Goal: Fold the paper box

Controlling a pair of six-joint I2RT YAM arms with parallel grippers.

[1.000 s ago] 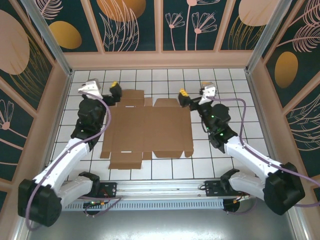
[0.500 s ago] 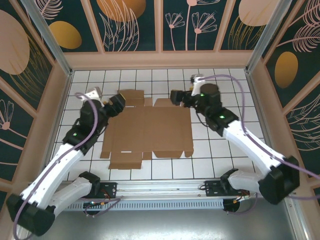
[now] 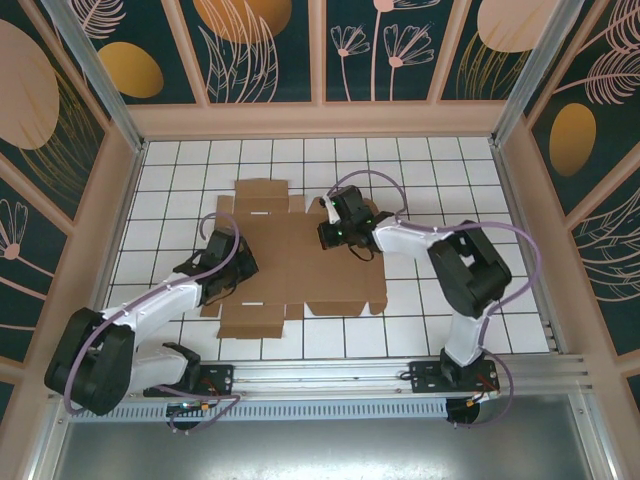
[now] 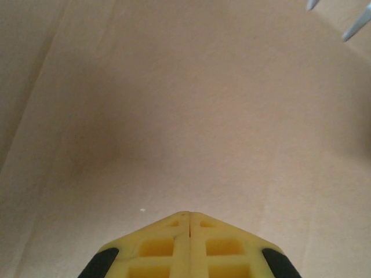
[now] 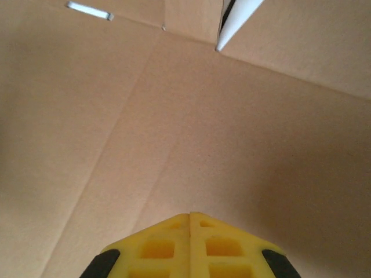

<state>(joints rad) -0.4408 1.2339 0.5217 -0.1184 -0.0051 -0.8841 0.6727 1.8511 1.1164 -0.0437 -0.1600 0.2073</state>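
The paper box [image 3: 300, 270] lies flat and unfolded on the white tiled floor, a brown cardboard sheet with flaps and creases. My left gripper [image 3: 238, 266] is low over the sheet's left part. In the left wrist view its yellow fingers [image 4: 189, 214] are shut tip to tip with nothing between them, just above bare cardboard [image 4: 185, 104]. My right gripper [image 3: 331, 236] is over the sheet's upper middle, also shut and empty [image 5: 190, 215], above a creased panel [image 5: 174, 127] with a small slot [image 5: 88, 10] at the far edge.
The white tiled floor [image 3: 440, 190] surrounds the sheet, with free tiles at the right and back. Tan walls [image 3: 520, 220] enclose the cell on three sides. A metal rail [image 3: 330, 375] carrying the arm bases runs along the near edge.
Both arms swung inward and dropped from the sheet's far corners onto the cardboard. Both grippers went from open to shut.
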